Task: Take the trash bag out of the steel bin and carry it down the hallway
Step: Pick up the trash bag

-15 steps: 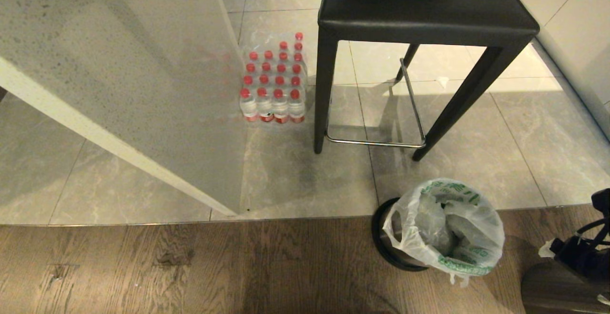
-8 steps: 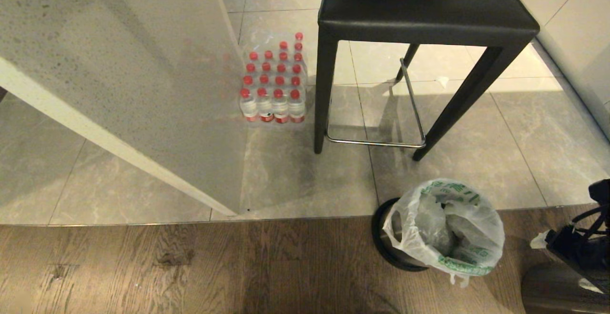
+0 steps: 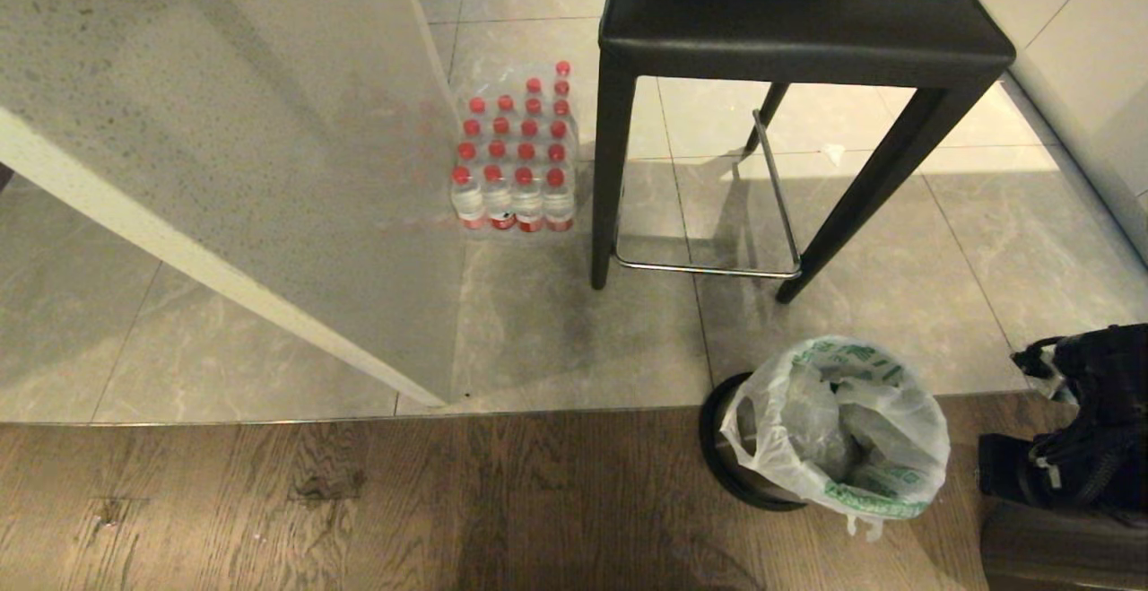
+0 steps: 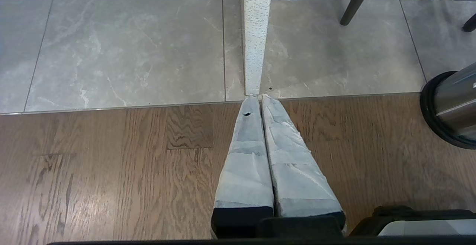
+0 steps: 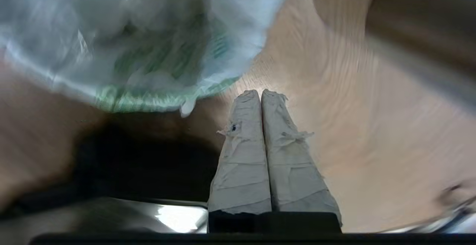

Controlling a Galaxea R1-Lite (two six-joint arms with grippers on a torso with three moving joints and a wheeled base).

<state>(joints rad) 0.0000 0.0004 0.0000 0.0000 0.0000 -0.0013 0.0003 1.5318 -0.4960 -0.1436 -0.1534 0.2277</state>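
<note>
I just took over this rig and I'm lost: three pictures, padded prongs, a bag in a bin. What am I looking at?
The wide picture comes from the robot's head, looking down at the floor. The other two come from cameras on each wrist, behind the padded fingers.

The trash bag sits in the steel bin, beside a black stool and a pack of bottles.

The right gripper is shut, empty, near the bag. The left gripper is shut, empty, parked above the wood floor.

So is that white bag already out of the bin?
No, the white bag still sits in the bin, its edge draped over the rim.
</note>
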